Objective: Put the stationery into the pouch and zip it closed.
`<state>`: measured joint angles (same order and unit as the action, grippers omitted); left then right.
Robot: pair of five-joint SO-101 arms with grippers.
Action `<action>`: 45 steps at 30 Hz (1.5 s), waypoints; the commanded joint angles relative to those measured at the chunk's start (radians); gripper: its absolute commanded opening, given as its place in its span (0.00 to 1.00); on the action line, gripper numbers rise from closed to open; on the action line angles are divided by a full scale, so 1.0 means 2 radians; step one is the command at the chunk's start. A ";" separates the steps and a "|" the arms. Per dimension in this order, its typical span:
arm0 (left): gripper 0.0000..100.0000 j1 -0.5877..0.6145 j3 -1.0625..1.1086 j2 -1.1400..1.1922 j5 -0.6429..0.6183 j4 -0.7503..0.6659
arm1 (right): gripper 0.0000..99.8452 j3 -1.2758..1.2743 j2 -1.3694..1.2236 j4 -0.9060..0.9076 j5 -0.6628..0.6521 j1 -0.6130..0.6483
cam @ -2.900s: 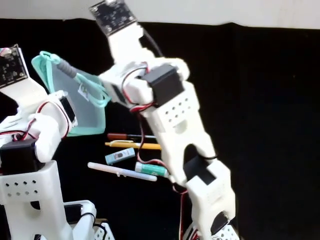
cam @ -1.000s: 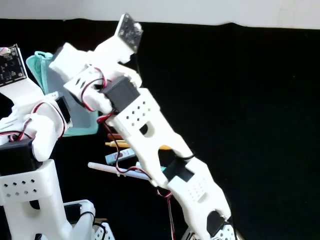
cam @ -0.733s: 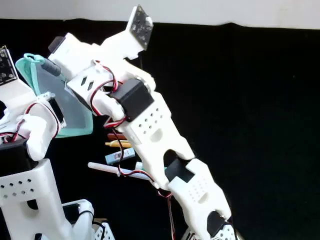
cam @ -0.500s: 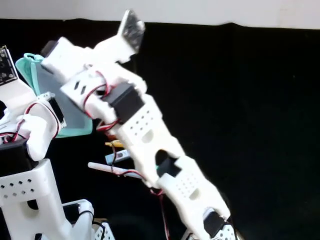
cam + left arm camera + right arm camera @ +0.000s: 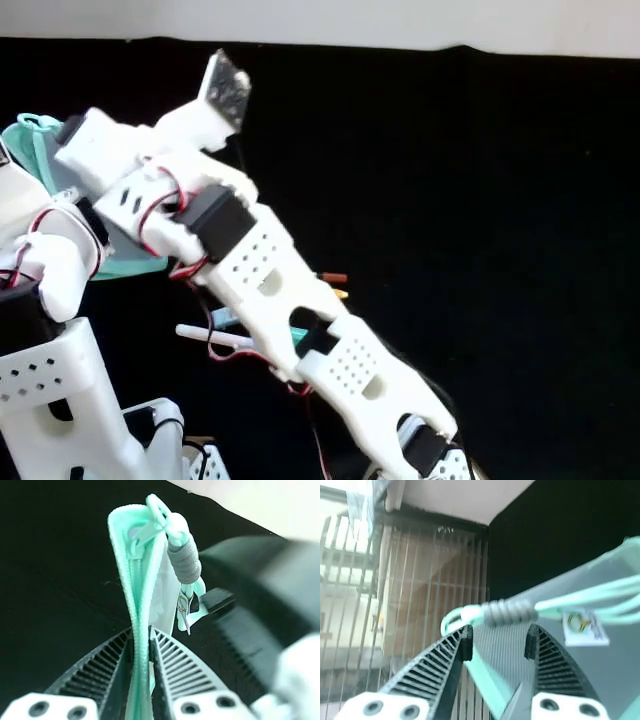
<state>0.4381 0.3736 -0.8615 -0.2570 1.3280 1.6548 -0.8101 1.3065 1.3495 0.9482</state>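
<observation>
Mint pouch [image 5: 131,595], translucent sides, stands edge-on in the left gripper [image 5: 142,632], whose jaws are clamped on the zipper seam. The slider sits at the seam's far end from those jaws and trails a mint cord carrying a grey bead [image 5: 184,560] and a small paper tag [image 5: 183,607]. How far the zip is run, cannot tell. The right gripper [image 5: 497,640] is up against that end, jaws parted to a moderate gap with nothing pinched. The grey bead [image 5: 505,611] lies across the gap just beyond the fingertips, and the pouch [image 5: 600,590] wall is off to one side. Judgement: the pouch is light and limp and will likely fold or swing when the zip is tugged, so the seam clamp needs to stay firm. The cord is slack and thin; the bead, or the slider tab at its root, looks the firmest purchase. The pens, among them a brown-tipped pen [image 5: 333,278] and a white pen [image 5: 205,333], lie on the black table [image 5: 500,250] under the right forearm, well apart from both grippers, not yet loaded.
</observation>
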 commanded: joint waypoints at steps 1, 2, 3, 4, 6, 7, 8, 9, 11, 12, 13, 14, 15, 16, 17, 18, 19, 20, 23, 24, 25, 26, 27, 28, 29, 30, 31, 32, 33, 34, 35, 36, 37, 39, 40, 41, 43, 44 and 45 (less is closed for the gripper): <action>0.01 0.008 -0.007 0.000 0.009 -0.008 | 0.18 0.059 0.004 0.002 0.013 -0.015; 0.01 0.008 -0.006 0.000 0.023 -0.008 | 0.18 0.059 0.004 0.000 0.012 -0.015; 0.01 0.008 -0.005 -0.001 0.038 -0.008 | 0.18 0.059 0.004 0.000 0.012 -0.015; 0.01 0.008 -0.004 -0.001 0.048 -0.008 | 0.18 0.059 0.004 0.000 0.010 -0.016; 0.01 0.008 -0.004 -0.001 0.052 -0.008 | 0.18 0.057 0.003 0.003 -0.001 -0.020; 0.01 0.008 -0.004 -0.001 0.053 -0.008 | 0.18 0.057 0.003 0.003 -0.020 -0.023; 0.01 0.008 -0.005 -0.001 0.053 -0.008 | 0.18 0.057 0.003 0.003 -0.042 -0.026; 0.01 0.008 -0.005 -0.001 0.053 -0.008 | 0.18 0.057 0.004 0.003 -0.073 -0.029; 0.01 0.008 -0.003 -0.001 0.053 -0.008 | 0.18 0.057 0.005 0.005 -0.145 -0.038; 0.01 0.008 -0.003 -0.001 0.053 -0.008 | 0.18 0.057 0.005 0.010 -0.180 -0.043; 0.01 0.008 -0.003 -0.001 0.053 -0.008 | 0.18 0.057 0.005 0.016 -0.213 -0.046; 0.01 0.008 -0.003 -0.001 0.053 -0.008 | 0.18 0.057 0.004 0.019 -0.239 -0.048; 0.01 0.008 -0.003 -0.001 0.053 -0.008 | 0.18 0.056 0.003 0.018 -0.268 -0.048; 0.01 0.008 -0.003 -0.001 0.053 -0.008 | 0.18 0.056 0.003 0.018 -0.289 -0.047; 0.01 0.008 -0.003 0.000 0.053 -0.008 | 0.18 0.056 0.003 0.018 -0.310 -0.046; 0.01 0.008 -0.003 0.000 0.053 -0.008 | 0.18 0.056 0.003 0.019 -0.328 -0.046; 0.01 0.008 -0.003 0.000 0.053 -0.008 | 0.18 0.056 0.003 0.019 -0.354 -0.046; 0.01 0.008 -0.003 0.000 0.053 -0.008 | 0.18 0.056 0.003 0.019 -0.387 -0.046; 0.01 0.008 -0.003 0.000 0.054 -0.008 | 0.18 0.056 0.003 0.052 -0.515 -0.044; 0.01 0.008 -0.003 0.000 0.054 -0.008 | 0.18 0.056 0.003 0.066 -0.557 -0.039; 0.01 0.008 -0.003 0.000 0.054 -0.008 | 0.18 0.056 0.003 0.078 -0.597 -0.033; 0.01 0.008 -0.003 0.000 0.054 -0.008 | 0.18 0.056 0.003 0.085 -0.629 -0.026; 0.01 0.008 -0.003 0.000 0.054 -0.008 | 0.18 0.056 0.003 0.087 -0.652 -0.020; 0.01 0.008 -0.003 0.000 0.054 -0.008 | 0.18 0.056 0.000 0.089 -0.664 -0.016; 0.01 0.008 -0.003 0.000 0.054 -0.008 | 0.18 0.057 -0.006 0.088 -0.673 -0.013; 0.01 0.008 -0.003 0.000 0.054 -0.008 | 0.18 0.058 -0.011 0.086 -0.678 -0.012; 0.01 0.008 -0.003 0.000 0.054 -0.008 | 0.18 0.058 -0.016 0.086 -0.683 -0.012; 0.01 0.008 -0.003 0.000 0.054 -0.008 | 0.18 0.058 -0.022 0.086 -0.689 -0.012; 0.01 0.008 -0.003 0.000 0.054 -0.008 | 0.18 0.058 -0.026 0.089 -0.696 -0.012; 0.01 0.008 -0.003 0.000 0.055 -0.007 | 0.18 0.058 -0.029 0.089 -0.702 -0.012; 0.01 0.007 -0.002 0.000 0.064 -0.007 | 0.18 0.058 -0.030 0.089 -0.709 -0.012; 0.01 0.006 -0.002 0.000 0.080 -0.007 | 0.18 0.058 -0.030 0.089 -0.717 -0.011; 0.01 0.005 -0.002 0.000 0.094 -0.006 | 0.18 0.058 -0.030 0.089 -0.730 -0.011; 0.01 0.005 -0.002 0.000 0.117 0.003 | 0.18 0.058 -0.030 0.089 -0.754 -0.009; 0.01 0.005 -0.002 0.000 0.127 0.005 | 0.18 0.058 -0.031 0.089 -0.763 -0.009; 0.01 0.004 -0.002 0.000 0.138 0.007 | 0.18 0.058 -0.032 0.089 -0.772 -0.010; 0.01 0.004 -0.002 0.001 0.152 0.007 | 0.18 0.058 -0.033 0.089 -0.790 -0.010; 0.01 0.004 -0.002 0.001 0.157 0.007 | 0.18 0.058 -0.031 0.088 -0.800 -0.010; 0.01 0.004 -0.002 0.001 0.157 0.007 | 0.18 0.058 -0.030 0.088 -0.806 -0.010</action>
<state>0.4381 0.3736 -0.8615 0.0299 1.3280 1.6594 -0.8838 1.4830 -0.2125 0.9175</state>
